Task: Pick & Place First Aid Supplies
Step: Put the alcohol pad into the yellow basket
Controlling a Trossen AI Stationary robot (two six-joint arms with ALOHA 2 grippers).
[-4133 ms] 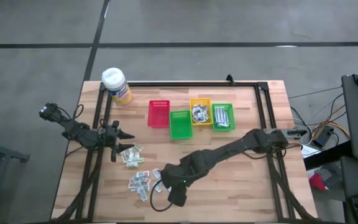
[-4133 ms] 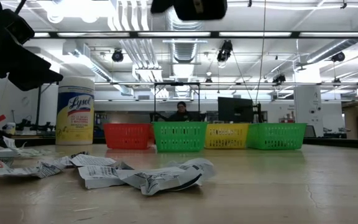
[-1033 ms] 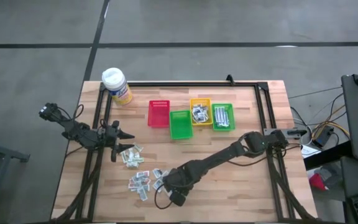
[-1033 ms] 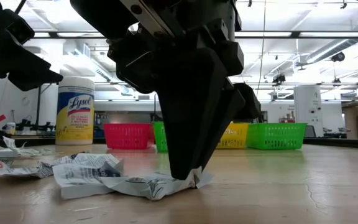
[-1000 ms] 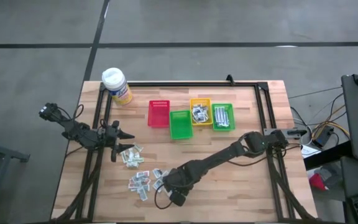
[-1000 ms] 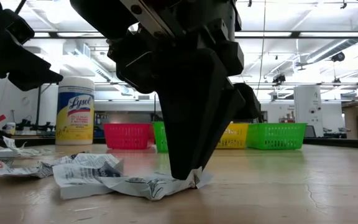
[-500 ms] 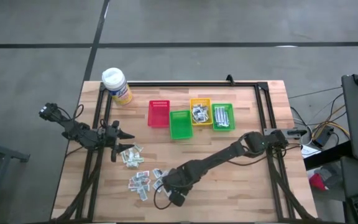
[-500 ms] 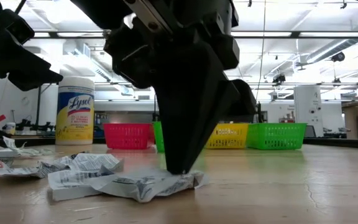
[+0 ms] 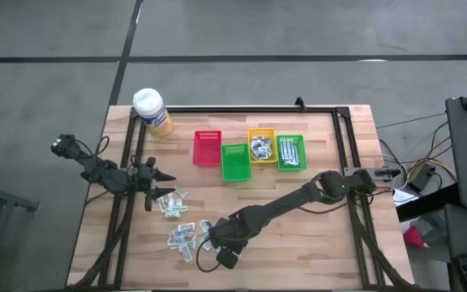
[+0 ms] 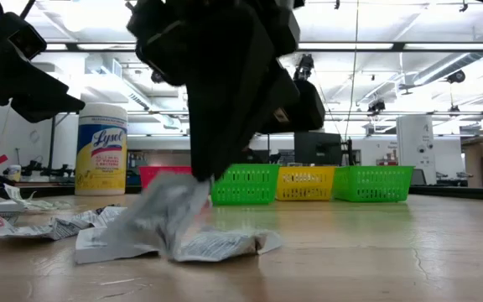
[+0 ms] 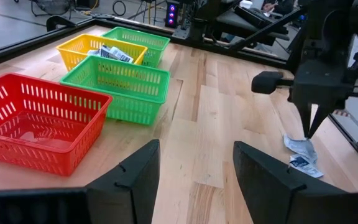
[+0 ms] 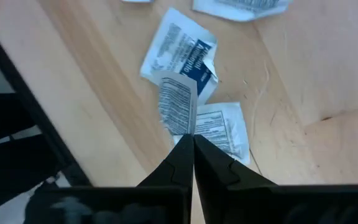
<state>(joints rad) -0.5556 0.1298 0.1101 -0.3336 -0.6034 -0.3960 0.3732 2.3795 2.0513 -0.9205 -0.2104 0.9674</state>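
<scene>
Left tool [image 11: 194, 180] waits with fingers apart, over the bench [image 9: 331, 243] near the left packets. Right tool [image 12: 191, 144] clamped on one white packet [image 12: 178, 107], just above the front pile. Pick step underway; next likely carry to a bin [image 9: 235, 162].

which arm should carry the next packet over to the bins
Right. The right gripper is shut on a packet and has it off the table, above the pile. The left gripper hangs open and empty beside the other packets, holding nothing.
</scene>
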